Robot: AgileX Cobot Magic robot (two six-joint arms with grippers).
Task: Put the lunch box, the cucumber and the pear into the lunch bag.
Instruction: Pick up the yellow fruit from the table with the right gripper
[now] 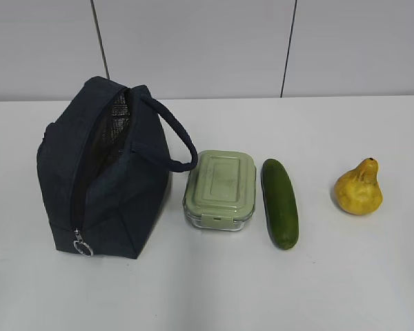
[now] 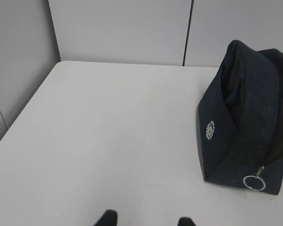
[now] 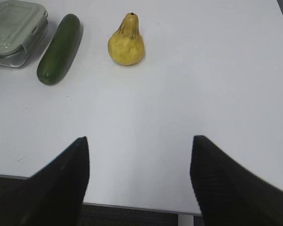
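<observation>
The navy lunch bag [image 1: 103, 172] stands at the left of the white table, zip open, dark lining showing, silver ring pull [image 1: 83, 247] at its front. It also shows in the left wrist view [image 2: 247, 117]. The lunch box [image 1: 221, 189] with its sage-green lid sits right of the bag. The dark green cucumber [image 1: 280, 203] lies beside it, and the yellow pear [image 1: 359, 188] sits further right. All three show in the right wrist view: lunch box [image 3: 14, 30], cucumber [image 3: 60, 48], pear [image 3: 126, 42]. My left gripper [image 2: 146, 220] is open, empty, left of the bag. My right gripper [image 3: 139, 146] is open, empty, near the table's front edge.
The white table [image 1: 214, 289] is backed by a grey panelled wall [image 1: 193, 48]. Its front edge [image 3: 132, 206] shows between my right fingers. No arm appears in the exterior view.
</observation>
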